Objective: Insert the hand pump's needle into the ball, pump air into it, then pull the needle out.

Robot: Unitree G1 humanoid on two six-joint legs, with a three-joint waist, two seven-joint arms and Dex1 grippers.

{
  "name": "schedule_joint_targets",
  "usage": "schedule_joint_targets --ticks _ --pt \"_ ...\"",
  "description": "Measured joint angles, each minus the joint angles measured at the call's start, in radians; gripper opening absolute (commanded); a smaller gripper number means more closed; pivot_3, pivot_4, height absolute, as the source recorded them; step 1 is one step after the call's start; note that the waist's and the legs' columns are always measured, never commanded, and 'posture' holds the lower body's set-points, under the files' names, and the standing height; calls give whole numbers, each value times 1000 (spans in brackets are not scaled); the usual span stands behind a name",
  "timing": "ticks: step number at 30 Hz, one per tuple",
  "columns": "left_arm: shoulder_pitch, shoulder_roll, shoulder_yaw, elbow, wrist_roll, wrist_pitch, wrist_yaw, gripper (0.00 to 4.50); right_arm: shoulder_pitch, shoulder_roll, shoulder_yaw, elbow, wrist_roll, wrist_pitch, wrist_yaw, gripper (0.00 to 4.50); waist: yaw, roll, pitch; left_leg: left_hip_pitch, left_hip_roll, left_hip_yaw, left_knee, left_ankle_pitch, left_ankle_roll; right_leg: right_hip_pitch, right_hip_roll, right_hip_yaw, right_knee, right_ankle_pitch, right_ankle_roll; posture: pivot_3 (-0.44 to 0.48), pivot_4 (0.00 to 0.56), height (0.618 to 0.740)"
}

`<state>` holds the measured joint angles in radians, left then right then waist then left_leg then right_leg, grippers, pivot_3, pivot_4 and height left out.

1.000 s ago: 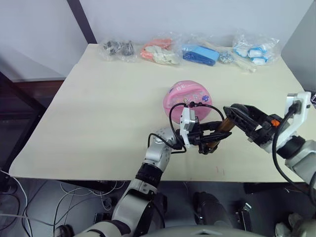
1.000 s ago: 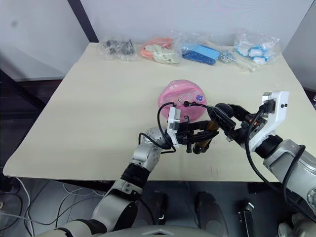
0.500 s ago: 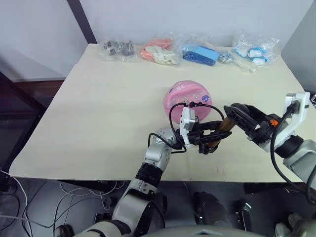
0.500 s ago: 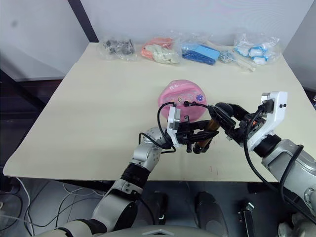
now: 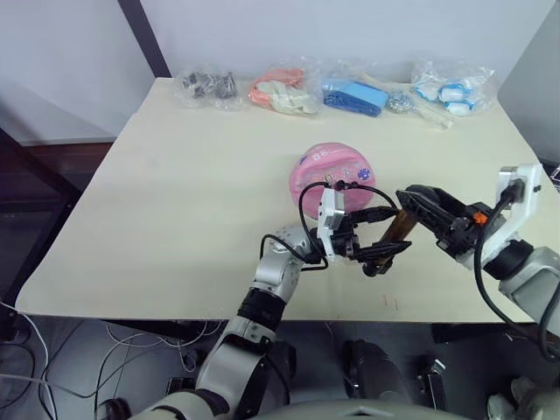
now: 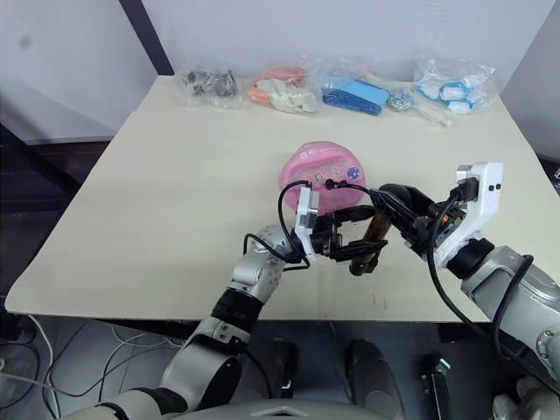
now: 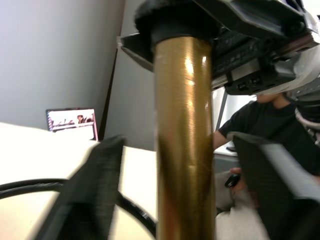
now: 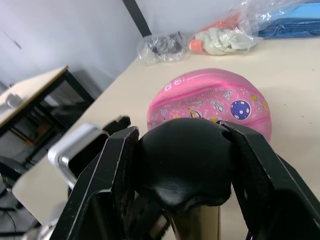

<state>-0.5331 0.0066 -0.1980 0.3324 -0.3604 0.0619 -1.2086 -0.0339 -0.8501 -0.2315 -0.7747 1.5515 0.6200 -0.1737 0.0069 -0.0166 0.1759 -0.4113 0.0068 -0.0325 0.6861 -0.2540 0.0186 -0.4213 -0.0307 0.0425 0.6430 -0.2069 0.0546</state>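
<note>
Pump (image 7: 182,140) slanted above the near edge of the table (image 5: 192,175), between the two grippers, just in front of the ball (image 5: 332,171). Changed since a moment ago: left gripper (image 5: 394,230) no longer clamped on the lower end of the barrel, now spread, one finger above and one below it. Lower end of the pump swung a little outward and down at the same time. Ball unmoved, resting on the table, well short of the row of bags (image 5: 350,92) at the far edge.

Meaning for the task, as a judgement: looks like a regrip, or a release ahead of a stroke, rather than pumping under way. With only one end held, barrel free to pivot and tug the hose (image 5: 372,186).

Left gripper: wide, seen from its wrist with a dark finger on each side of the gold barrel and a gap to both, so touching nothing there, as far as can be told. Right gripper (image 8: 185,150): closed tight on the rounded black top end of the pump, both fingers pressed against it, carrying the tool alone.

Hose arching from the pump back toward the top of the ball, its tip lying at the ball's upper face. Needle itself too small to make out; whether seated in the valve, cannot tell.
</note>
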Motion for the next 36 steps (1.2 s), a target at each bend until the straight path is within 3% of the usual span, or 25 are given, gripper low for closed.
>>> schedule_joint_targets --ticks 4,8,17,20,23,36 --pt "14 133 -9 -122 39 65 27 4500 -34 -21 0 14 -4 12 12 2079 -7 0 0 0 1 0 -1 0 0 0 1 0 0 0 0 0 150 740" --pt "30 203 -63 -169 88 161 56 4500 -86 -36 1 29 14 25 10 2079 -8 0 0 0 0 0 0 0 0 0 -1 0 0 0 0 0 150 740" --pt "20 159 -159 -174 199 247 208 4500 -193 -42 39 42 39 42 -22 2079 -11 0 0 -1 0 -1 -1 0 0 0 -1 -1 -1 1 1 0 150 740" --pt "19 144 -163 -173 200 249 223 3798 -205 -36 44 44 40 43 -34 2079 -13 0 0 -1 0 0 -1 0 0 0 -1 0 0 1 1 0 150 740" --pt "13 130 -163 -173 199 257 230 2366 -211 -27 63 45 38 47 -37 2079 -15 0 0 -1 0 0 -1 0 0 0 -1 0 -1 1 1 0 150 740" --pt "-2 146 -166 -173 200 256 209 2287 -212 -13 65 46 24 50 -50 2079 -17 0 0 -1 0 0 -1 0 0 0 -1 -1 -1 1 1 0 150 740"
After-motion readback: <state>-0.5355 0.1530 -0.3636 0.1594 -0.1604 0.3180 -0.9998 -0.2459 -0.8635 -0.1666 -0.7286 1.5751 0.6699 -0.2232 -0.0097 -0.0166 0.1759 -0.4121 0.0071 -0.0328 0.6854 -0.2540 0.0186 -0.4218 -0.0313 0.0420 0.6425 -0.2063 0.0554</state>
